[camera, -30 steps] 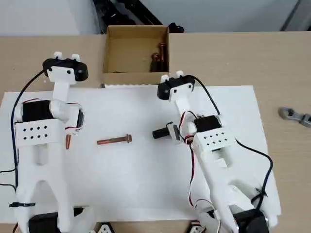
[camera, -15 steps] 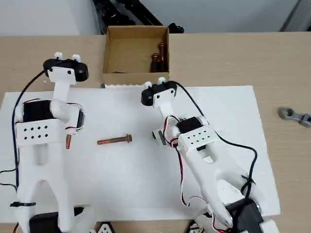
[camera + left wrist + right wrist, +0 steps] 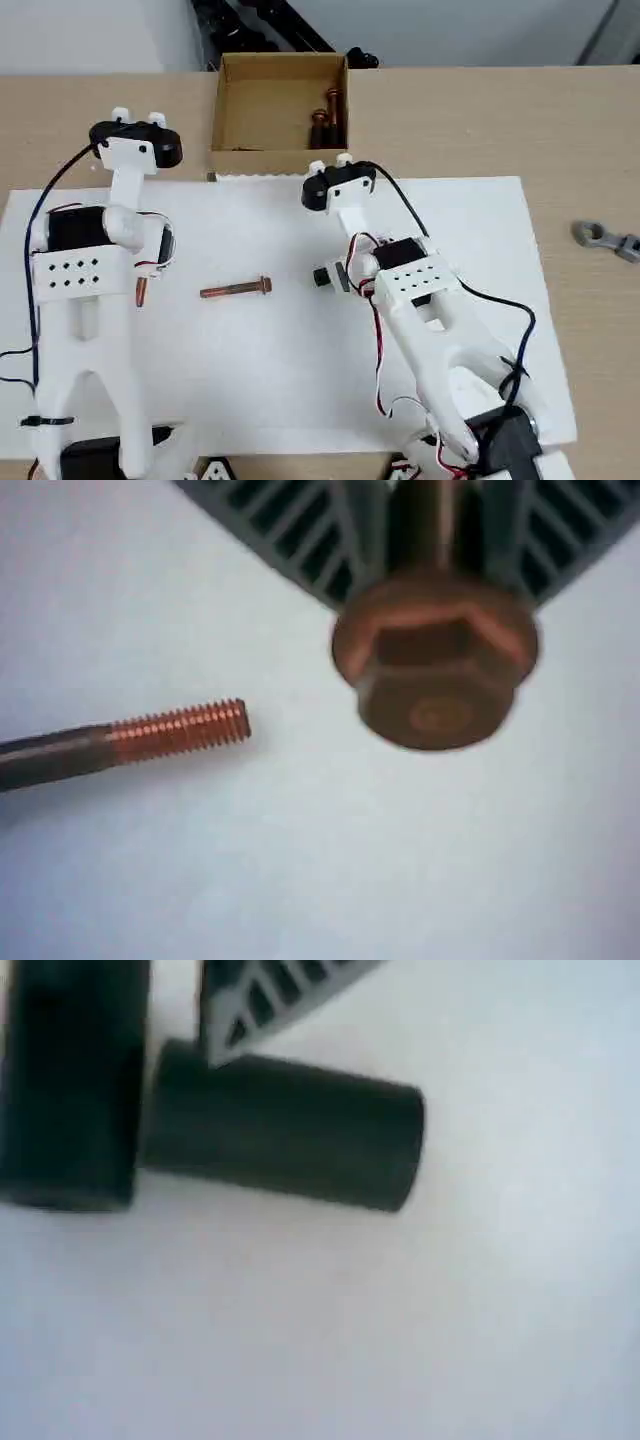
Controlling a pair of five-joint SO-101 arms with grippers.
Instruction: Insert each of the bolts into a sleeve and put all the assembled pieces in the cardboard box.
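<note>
Bolt [image 3: 435, 660] is clamped by left gripper [image 3: 146, 277], right gripper [image 3: 343, 276] holds nothing; second bolt [image 3: 236, 289] is laid on white sheet [image 3: 250, 380].

loose bolt [image 3: 150, 735] cut off at edge, shank of held bolt [image 3: 435, 670] mostly hidden

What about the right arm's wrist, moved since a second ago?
Yes. The wrist swung left, from right of the cardboard box corner to just below it.
</note>
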